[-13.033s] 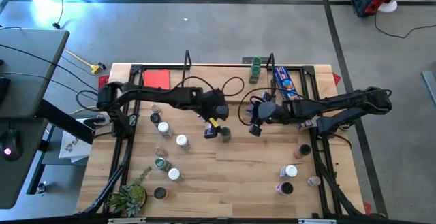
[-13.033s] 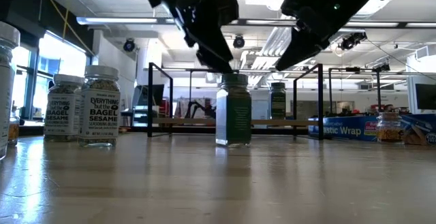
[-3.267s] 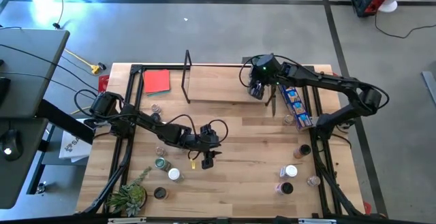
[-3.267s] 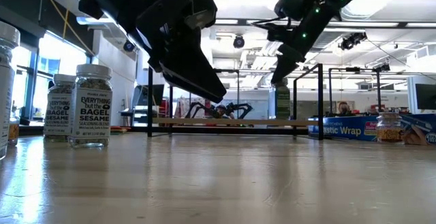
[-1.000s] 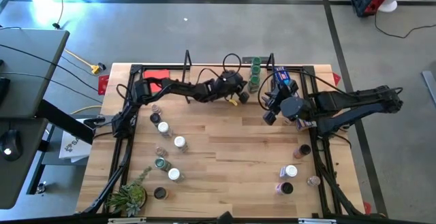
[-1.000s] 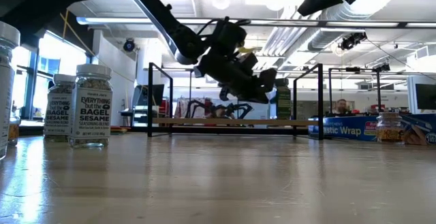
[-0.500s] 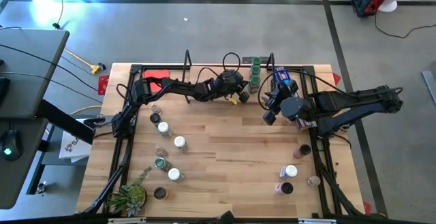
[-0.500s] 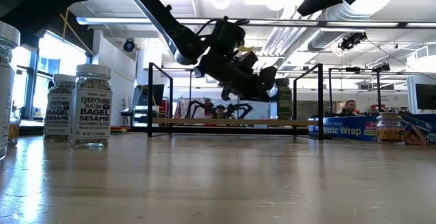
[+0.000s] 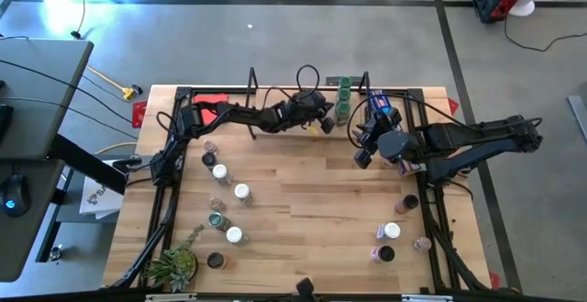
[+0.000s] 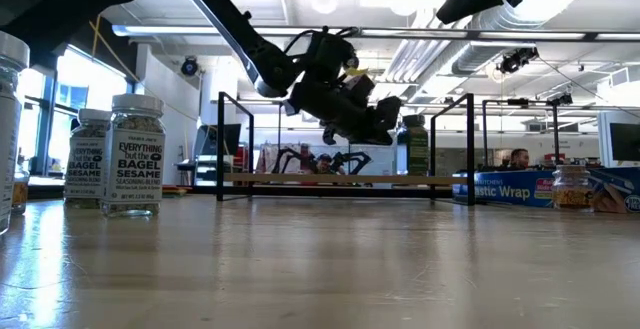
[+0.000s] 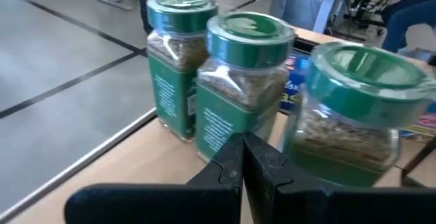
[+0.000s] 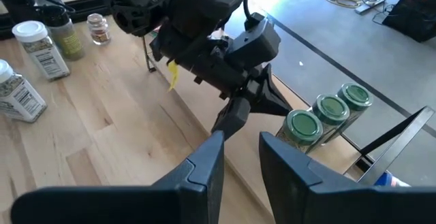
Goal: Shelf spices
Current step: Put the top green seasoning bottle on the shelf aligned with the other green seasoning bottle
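Three green-topped spice jars (image 9: 344, 101) stand in a row on their bases at the right end of the shelf (image 10: 340, 180), close up in the left wrist view (image 11: 242, 81). My left gripper (image 9: 330, 118) is shut and hovers above the shelf board (image 11: 129, 163), its tips (image 11: 242, 146) pointing at the jars. My right gripper (image 9: 358, 148) is open and holds nothing. It hangs over the table just near of the shelf's right end, facing the jars (image 12: 303, 127). My left gripper's shut fingertips (image 11: 242, 146) stand right in front of the middle jar (image 11: 242, 81) and the nearest jar (image 11: 357, 108), coming level from the table's left. I cannot tell whether they touch either jar.
Several loose spice jars stand on the table's left (image 9: 229, 201) and near right (image 9: 394, 233). A blue printed box (image 9: 385, 109) lies at the far right, beside the shelf's black wire upright (image 9: 365, 86). A small plant (image 9: 172, 267) sits in the near left corner.
My left gripper has moved a good way up to the green-topped jars, toward the table's right and far edge, and has come down slightly. It has shut.
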{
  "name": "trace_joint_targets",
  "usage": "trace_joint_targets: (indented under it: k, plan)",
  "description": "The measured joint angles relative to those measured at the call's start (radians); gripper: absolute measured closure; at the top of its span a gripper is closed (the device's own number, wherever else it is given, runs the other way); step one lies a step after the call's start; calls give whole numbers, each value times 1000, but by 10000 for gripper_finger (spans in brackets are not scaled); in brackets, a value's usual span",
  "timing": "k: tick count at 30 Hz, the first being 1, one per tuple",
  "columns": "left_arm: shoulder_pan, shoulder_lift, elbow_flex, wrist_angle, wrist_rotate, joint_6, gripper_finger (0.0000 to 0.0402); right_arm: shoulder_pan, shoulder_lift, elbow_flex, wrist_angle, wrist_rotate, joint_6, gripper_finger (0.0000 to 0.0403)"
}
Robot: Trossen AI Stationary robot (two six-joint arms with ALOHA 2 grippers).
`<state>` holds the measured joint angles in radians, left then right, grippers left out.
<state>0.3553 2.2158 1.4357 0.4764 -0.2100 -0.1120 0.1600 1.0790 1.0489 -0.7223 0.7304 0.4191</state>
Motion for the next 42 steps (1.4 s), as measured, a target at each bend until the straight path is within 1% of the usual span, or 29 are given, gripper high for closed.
trace_joint_targets:
  k: [2, 3, 5, 7, 8, 9, 12, 15, 18, 21, 23, 25, 27, 34, 42]
  plan:
    - [5, -6, 0, -12, 0, 22, 401, 0, 1, 0, -6, -10, -2, 316]
    - [5, -12, 0, -18, 1, 35, 401, 0, 5, 0, -12, -35, -11, 316]
    - [1, -37, 0, -47, 1, 64, 401, -12, 25, 0, -15, -125, -45, 316]
    - [-9, -73, 0, -100, -9, 98, 401, -27, 64, 0, -14, -239, -93, 316]
    - [-16, -95, 0, -140, -16, 116, 401, -36, 89, 0, -15, -275, -116, 316]
    - [-25, -116, 1, -193, -26, 126, 401, -43, 119, 0, -14, -287, -140, 316]
    - [-59, -183, 1, -393, -73, 151, 401, -67, 220, 0, -15, -259, -226, 316]
    - [-103, -236, 1, -599, -187, 165, 401, -100, 315, 0, -16, -226, -319, 316]
    - [-153, -268, 1, -786, -301, 151, 401, -134, 401, 0, -24, -169, -382, 316]
    - [-202, -283, 1, -922, -380, 115, 401, -176, 456, 0, -21, -152, -434, 316]
    - [-235, -285, -3, -980, -428, 81, 401, -206, 479, 0, -18, -151, -452, 316]
    - [-265, -286, -31, -1002, -479, 49, 401, -234, 489, 0, 5, -150, -478, 316]
    - [-290, -296, -80, -1003, -505, 12, 401, -262, 491, 0, 41, -148, -521, 316]
    - [-344, -387, -254, -952, -508, -139, 401, -341, 491, 0, 124, -172, -611, 316]
    - [-391, -518, -388, -818, -510, -191, 401, -392, 492, 0, 180, -181, -638, 316]
